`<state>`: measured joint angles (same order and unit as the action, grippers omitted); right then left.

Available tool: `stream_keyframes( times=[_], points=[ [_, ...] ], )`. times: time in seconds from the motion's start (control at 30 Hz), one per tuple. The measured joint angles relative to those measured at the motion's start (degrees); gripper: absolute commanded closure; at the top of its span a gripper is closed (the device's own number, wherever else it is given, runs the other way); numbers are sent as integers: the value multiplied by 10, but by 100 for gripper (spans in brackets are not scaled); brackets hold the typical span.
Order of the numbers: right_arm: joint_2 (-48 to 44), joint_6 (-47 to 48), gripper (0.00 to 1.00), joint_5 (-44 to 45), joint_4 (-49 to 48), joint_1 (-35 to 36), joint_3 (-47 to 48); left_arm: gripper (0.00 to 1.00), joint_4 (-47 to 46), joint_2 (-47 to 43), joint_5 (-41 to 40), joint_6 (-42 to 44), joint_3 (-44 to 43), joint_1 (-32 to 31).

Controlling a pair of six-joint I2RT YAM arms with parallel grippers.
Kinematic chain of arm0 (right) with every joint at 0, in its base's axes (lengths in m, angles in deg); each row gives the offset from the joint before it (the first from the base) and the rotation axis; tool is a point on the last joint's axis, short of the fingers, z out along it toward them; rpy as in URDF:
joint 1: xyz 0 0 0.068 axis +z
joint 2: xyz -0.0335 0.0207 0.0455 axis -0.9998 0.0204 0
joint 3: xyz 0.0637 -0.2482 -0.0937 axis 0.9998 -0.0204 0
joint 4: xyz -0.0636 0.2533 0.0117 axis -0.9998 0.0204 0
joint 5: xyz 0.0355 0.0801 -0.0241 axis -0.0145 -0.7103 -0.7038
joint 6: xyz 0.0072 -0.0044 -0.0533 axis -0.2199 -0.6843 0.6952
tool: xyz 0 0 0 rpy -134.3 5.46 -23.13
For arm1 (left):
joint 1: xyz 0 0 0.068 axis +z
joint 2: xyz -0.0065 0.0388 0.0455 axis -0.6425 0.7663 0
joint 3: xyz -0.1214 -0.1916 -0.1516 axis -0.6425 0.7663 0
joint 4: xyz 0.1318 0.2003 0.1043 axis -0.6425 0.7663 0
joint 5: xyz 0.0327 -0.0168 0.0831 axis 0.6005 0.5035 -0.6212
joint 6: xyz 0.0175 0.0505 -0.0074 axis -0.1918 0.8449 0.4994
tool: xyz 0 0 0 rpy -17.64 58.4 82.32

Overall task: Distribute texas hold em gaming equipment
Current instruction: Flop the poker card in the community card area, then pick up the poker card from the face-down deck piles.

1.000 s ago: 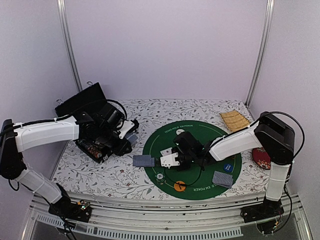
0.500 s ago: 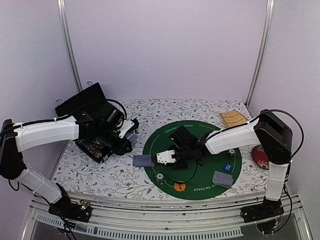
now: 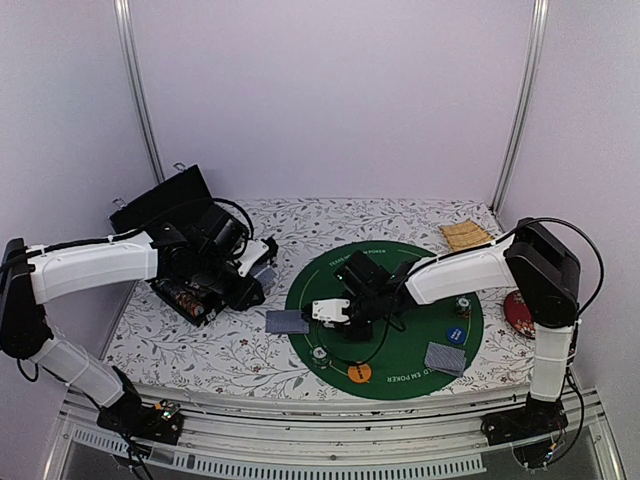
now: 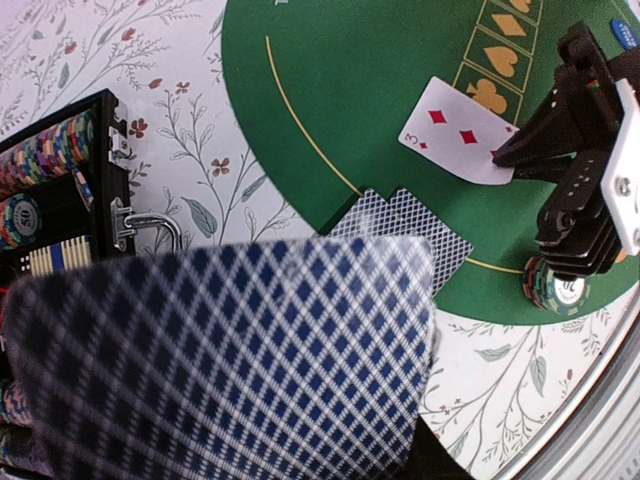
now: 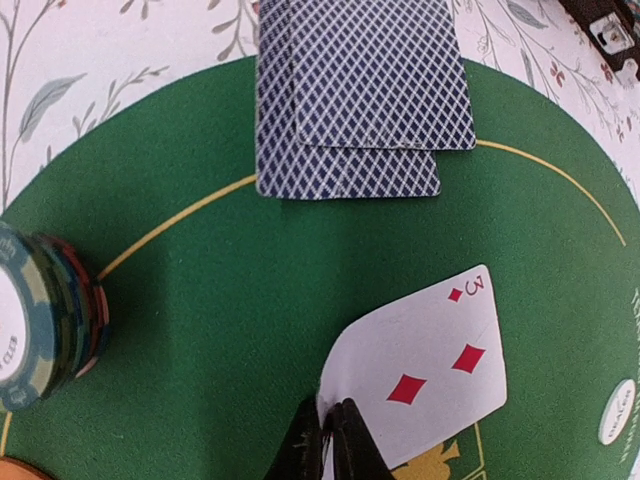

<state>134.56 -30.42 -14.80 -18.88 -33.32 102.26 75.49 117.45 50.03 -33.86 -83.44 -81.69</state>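
Note:
My right gripper is shut on the near edge of a face-up three of diamonds, low over the left part of the round green poker mat; it shows in the top view. Two face-down blue-backed cards lie at the mat's left edge. A chip stack stands near them. My left gripper holds a blue-backed deck that hides its fingers. Another face-down pair, an orange disc and a blue disc lie on the mat.
An open black chip case with rows of chips sits at the left under my left arm. A tan slatted mat lies at the back right. A red cushion sits at the right edge.
My right gripper has moved left and a little farther across the mat with the three of diamonds. My left arm has not moved.

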Motion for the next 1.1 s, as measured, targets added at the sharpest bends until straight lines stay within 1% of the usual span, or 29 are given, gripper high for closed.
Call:
stream_keyframes(
  times=[0.03,0.1,0.2,0.27,0.37,0.43,0.47,0.5,0.57,0.63,0.73,0.8,0.87,0.9,1.0,1.1],
  points=[
    [4,-4,84,-2,3,0,5,60,0,0,0,0,0,0],
    [7,-13,72,-3,5,0,13,60,0,0,0,0,0,0],
    [7,-24,58,-5,4,0,14,59,0,0,0,0,0,0],
    [6,-25,54,-7,2,0,14,59,0,0,0,0,0,0],
    [-10,-32,40,-9,8,0,10,59,0,0,0,0,0,0],
    [-41,-38,26,-15,0,-1,-2,59,0,0,0,0,0,0],
    [-64,-43,8,-19,-10,-2,-12,59,1,0,0,0,0,0],
    [-91,-49,0,-25,-24,-5,-23,59,1,0,0,0,0,0],
    [-139,-71,1,-46,-51,-14,-32,59,1,1,0,0,-1,0],
    [-177,-107,1,-91,-95,-36,-33,59,1,2,0,0,-3,0],
    [-201,-226,0,-203,-189,-101,-25,59,0,2,2,0,-8,0],
    [-174,-319,2,-270,-232,-136,2,59,0,2,5,0,-11,0],
    [-123,-397,6,-322,-263,-155,45,59,0,2,8,0,-13,0],
    [-94,-434,8,-347,-275,-158,67,59,0,2,9,1,-14,0],
    [-3,-542,9,-409,-295,-154,124,59,0,2,13,1,-15,0],
    [50,-605,9,-445,-293,-146,147,59,0,2,15,2,-15,-2]
  ],
)
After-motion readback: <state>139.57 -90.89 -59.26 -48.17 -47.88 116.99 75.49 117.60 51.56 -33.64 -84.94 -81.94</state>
